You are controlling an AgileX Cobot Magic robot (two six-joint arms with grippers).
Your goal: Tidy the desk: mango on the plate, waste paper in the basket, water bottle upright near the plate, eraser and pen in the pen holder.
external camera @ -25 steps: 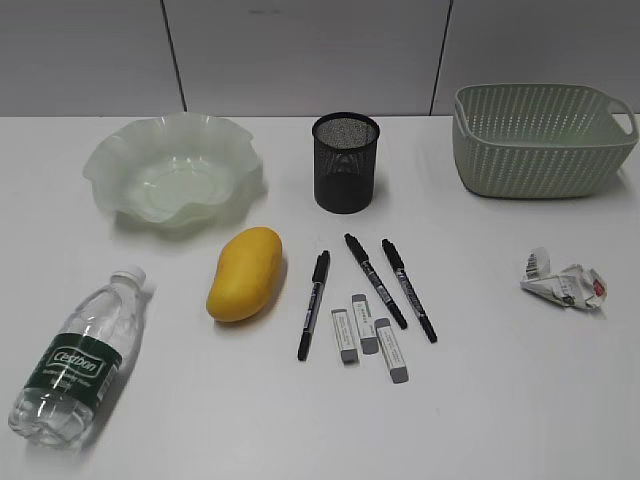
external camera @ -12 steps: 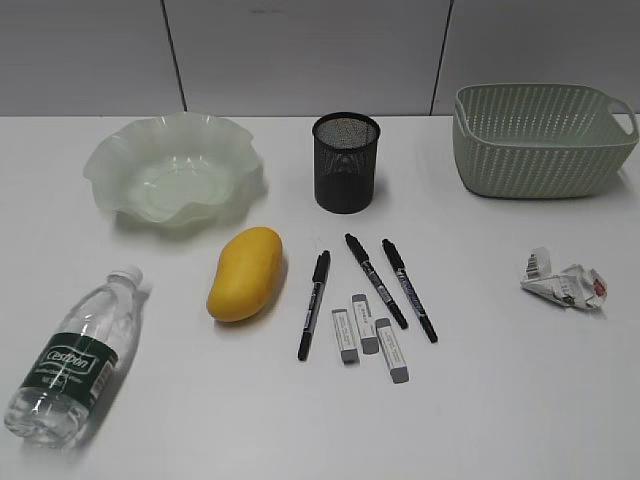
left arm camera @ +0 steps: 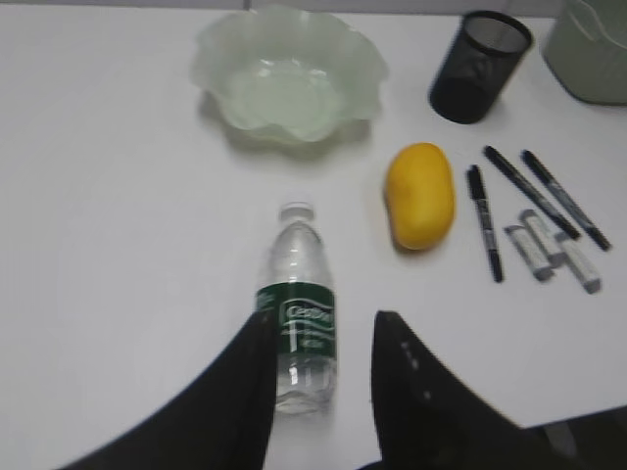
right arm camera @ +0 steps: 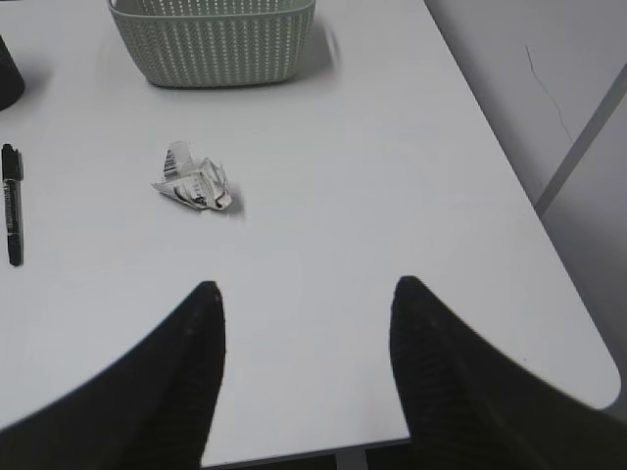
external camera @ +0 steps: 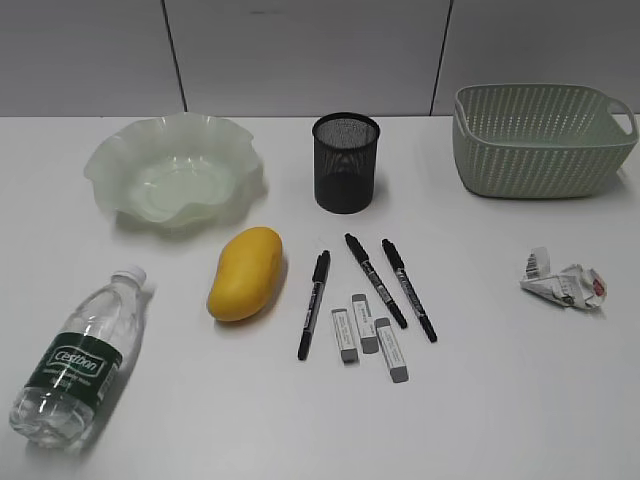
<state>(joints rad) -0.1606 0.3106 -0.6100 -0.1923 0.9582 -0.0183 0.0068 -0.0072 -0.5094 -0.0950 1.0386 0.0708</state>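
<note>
The water bottle point(external camera: 78, 356) lies on its side in front of the plate point(external camera: 173, 168), cap toward the dish, and the left gripper point(left arm camera: 323, 338) hangs short of the bottle, jaws part open and holding nothing. The step in hand looks like the bottle pickup: bring the jaws down across the labelled body, close squarely so the round plastic cannot roll out, then tip it upright beside the plate. The right gripper point(right arm camera: 306, 294) waits open and empty, short of the waste paper point(right arm camera: 194, 180).
</note>
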